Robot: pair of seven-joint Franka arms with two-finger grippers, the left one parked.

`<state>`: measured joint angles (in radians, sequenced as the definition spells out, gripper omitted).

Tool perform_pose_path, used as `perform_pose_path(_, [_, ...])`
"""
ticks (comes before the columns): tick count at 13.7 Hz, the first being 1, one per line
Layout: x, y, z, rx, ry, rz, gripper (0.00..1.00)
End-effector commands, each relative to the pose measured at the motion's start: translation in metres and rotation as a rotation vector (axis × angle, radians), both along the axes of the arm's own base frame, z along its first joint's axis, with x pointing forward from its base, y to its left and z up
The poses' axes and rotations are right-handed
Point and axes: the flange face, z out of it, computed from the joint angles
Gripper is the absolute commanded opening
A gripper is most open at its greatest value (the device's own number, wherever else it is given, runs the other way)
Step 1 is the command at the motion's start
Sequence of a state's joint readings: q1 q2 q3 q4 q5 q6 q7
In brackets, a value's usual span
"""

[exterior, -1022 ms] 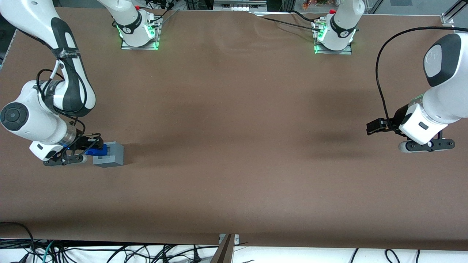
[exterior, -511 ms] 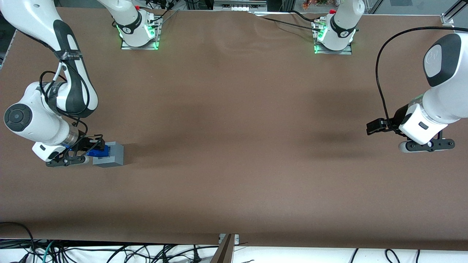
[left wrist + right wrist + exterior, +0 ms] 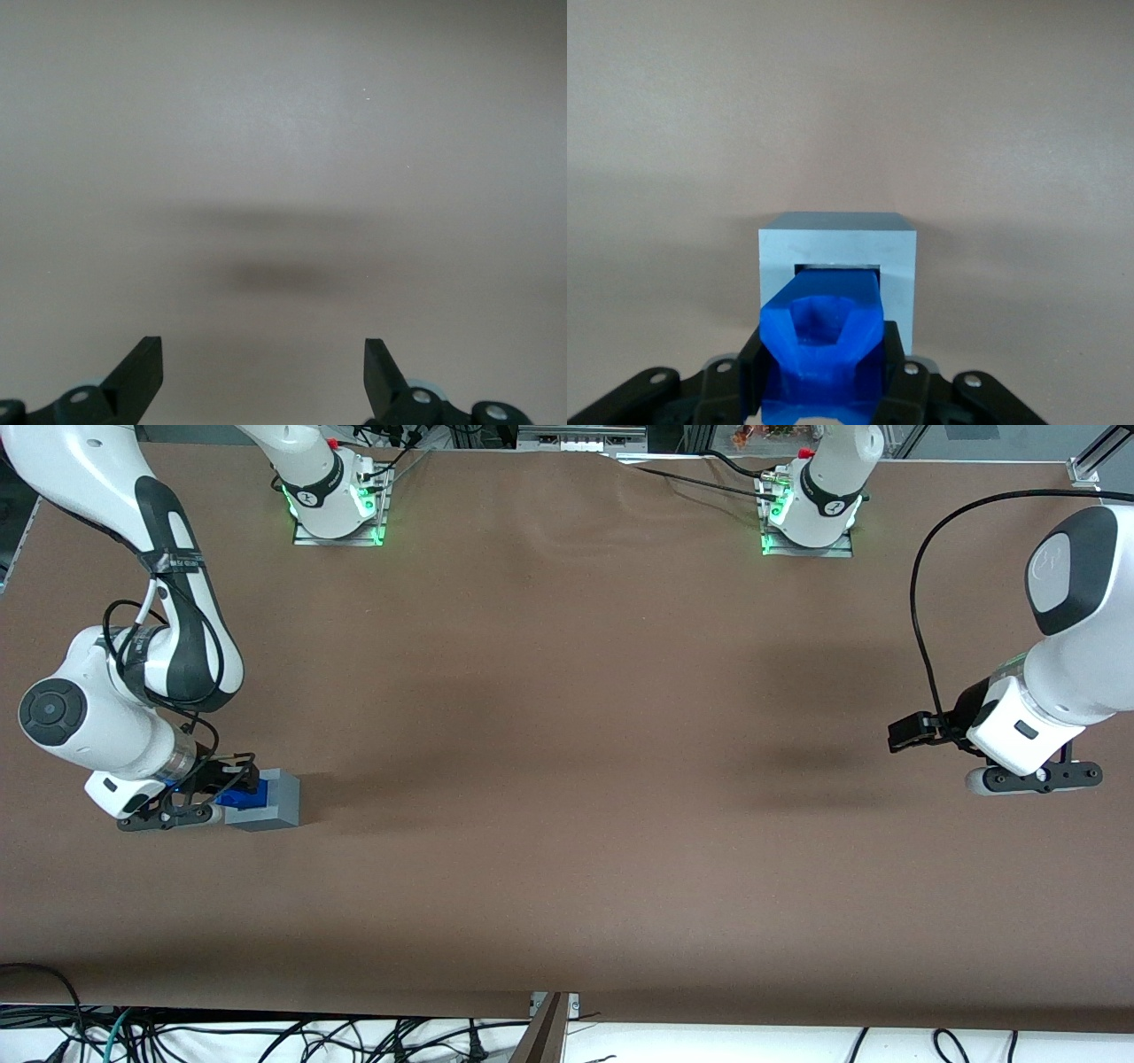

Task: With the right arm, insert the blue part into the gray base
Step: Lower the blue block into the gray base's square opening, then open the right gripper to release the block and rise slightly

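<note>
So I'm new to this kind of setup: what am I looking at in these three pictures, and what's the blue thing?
Two white robot arms stand at a brown table. One picture looks down on the table from the front; the other two come from cameras on each arm's wrist. The working right arm has its gripper at the gray base, a cube with a square hole, standing at that arm's end of the table. The jaws are shut on the blue part, whose leading end is at the hole's mouth; most of it is outside. The parked arm's camera sees only bare table.
</note>
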<state>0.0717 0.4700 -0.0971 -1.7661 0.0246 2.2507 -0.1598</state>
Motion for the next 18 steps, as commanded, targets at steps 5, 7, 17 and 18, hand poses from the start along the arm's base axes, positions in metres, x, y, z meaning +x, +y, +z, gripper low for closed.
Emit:
perform_pose_path(5, [0.002, 0.0, -0.008, 0.027, -0.006, -0.033, 0.28])
perform_pose_path(7, [0.003, -0.001, -0.008, 0.033, -0.007, -0.039, 0.86])
perform_pose_path(17, [-0.018, 0.01, 0.13, 0.081, 0.007, -0.062, 0.99])
perform_pose_path(18, [-0.03, 0.009, 0.157, 0.084, 0.017, -0.059, 0.99])
